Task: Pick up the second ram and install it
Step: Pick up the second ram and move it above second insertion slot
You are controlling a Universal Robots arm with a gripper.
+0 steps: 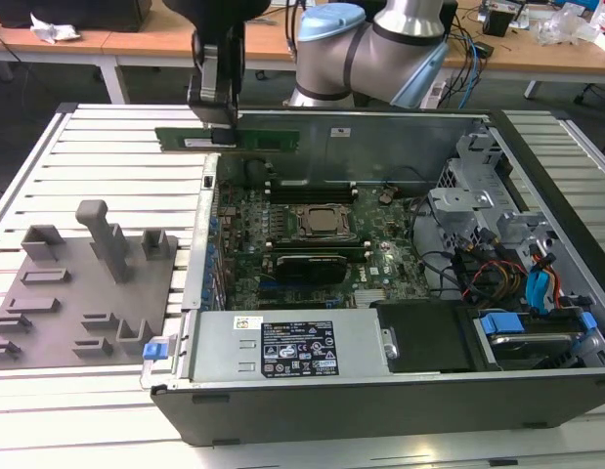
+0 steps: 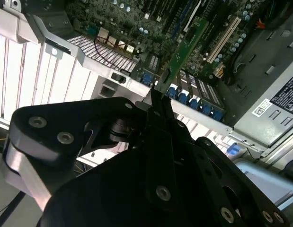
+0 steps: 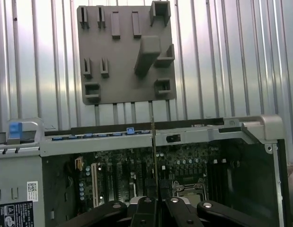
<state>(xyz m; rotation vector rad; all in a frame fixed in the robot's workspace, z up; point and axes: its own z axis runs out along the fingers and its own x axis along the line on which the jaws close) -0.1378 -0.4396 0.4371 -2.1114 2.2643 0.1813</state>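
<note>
The second ram (image 1: 268, 139) is a long green stick held level above the far edge of the open computer case, toward the exterior view's left. My gripper (image 1: 221, 132) is shut on it near its middle. In the second wrist view the second ram (image 2: 186, 47) juts out from the gripper (image 2: 158, 101) over the motherboard. In the first wrist view the second ram (image 3: 153, 151) shows edge-on as a thin line rising from the gripper (image 3: 155, 196). The black memory slots (image 1: 307, 188) lie on the motherboard (image 1: 380, 254) below, beside the processor socket.
A grey holder plate (image 1: 77, 283) with upright blocks lies on the slatted table at the exterior view's left of the case. The power supply (image 1: 282, 347) fills the case's near side. A drive cage and cables (image 1: 497, 244) sit at the right.
</note>
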